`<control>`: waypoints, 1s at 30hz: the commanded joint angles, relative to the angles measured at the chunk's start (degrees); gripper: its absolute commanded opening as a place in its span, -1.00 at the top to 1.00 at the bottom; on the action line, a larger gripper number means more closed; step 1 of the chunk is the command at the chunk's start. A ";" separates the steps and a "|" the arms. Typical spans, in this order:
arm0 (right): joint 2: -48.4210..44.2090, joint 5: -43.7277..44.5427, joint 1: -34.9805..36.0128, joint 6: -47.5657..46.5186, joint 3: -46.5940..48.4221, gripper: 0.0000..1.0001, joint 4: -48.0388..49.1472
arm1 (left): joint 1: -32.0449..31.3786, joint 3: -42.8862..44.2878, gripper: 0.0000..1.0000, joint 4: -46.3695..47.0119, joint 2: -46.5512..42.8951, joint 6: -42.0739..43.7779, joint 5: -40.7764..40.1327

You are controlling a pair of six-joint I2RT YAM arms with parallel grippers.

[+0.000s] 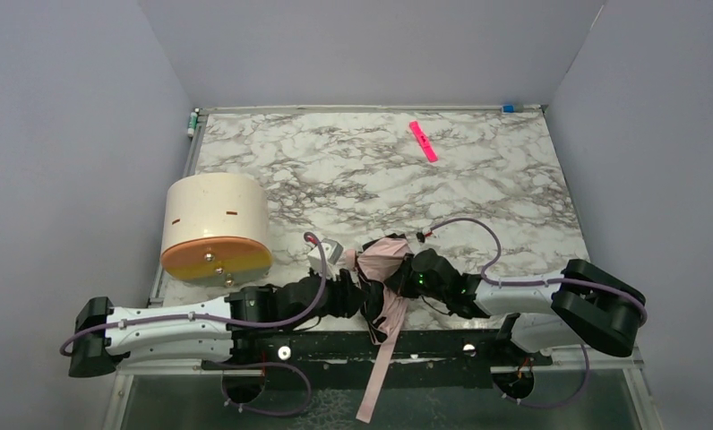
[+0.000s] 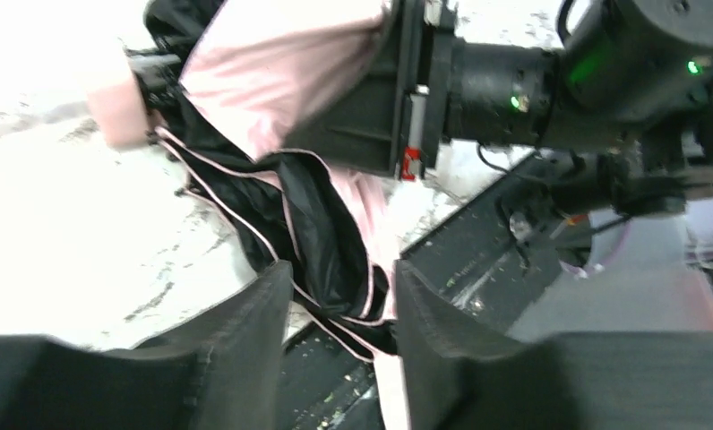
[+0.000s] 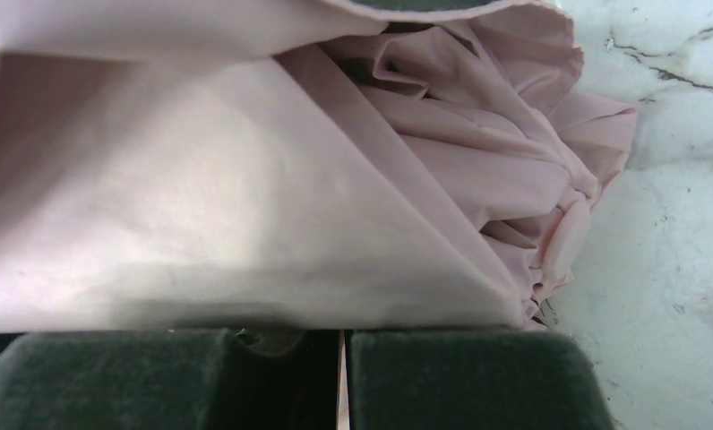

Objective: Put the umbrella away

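Left wrist view has my left gripper [image 2: 339,296] about half open. A fold of the umbrella [image 2: 281,81], black lining with pink trim, lies loose in the gap, and I see nothing gripped. The umbrella sits bunched on the marble table [image 1: 335,170] just ahead of both hands, its pink handle [image 2: 115,103] beyond the left fingers. My right gripper [image 3: 342,349] is all but closed, pinching pink canopy cloth only.

That is the risk as I judge it: a hold on cloth, not on the shaft, may slip or let the bundle unfurl when lifted. The strap [image 1: 375,376] trails back between the hands over the near table edge and could snag on the mounting rail [image 1: 442,348].

Container — the cream cylinder with orange end [image 1: 216,219] sits out beyond and left of the left hand. I cannot see inside it, and no part of the umbrella is in it.
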 commanded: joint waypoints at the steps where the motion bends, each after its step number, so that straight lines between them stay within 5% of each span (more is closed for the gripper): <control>1: 1.74 2.86 -0.30 -6.05 -2.94 0.81 -6.34 | 6.73 9.35 -0.15 -5.77 7.82 5.53 -3.35; 6: 1.00 2.01 -0.30 -7.19 -3.07 0.81 -6.50 | 24.23 15.65 -0.33 0.35 13.66 11.87 12.45; 9: 0.69 1.88 -0.31 -7.05 -3.16 0.81 -7.09 | 28.78 21.94 -0.44 0.23 18.08 13.29 17.45; 15: 0.09 2.06 -0.30 -7.03 -3.65 0.81 -7.65 | 33.32 33.66 -0.47 -3.35 30.79 16.96 29.25; 30: -2.26 2.56 -0.30 -6.13 -4.43 0.81 -9.02 | 35.08 37.75 -0.37 -2.70 45.49 18.47 44.93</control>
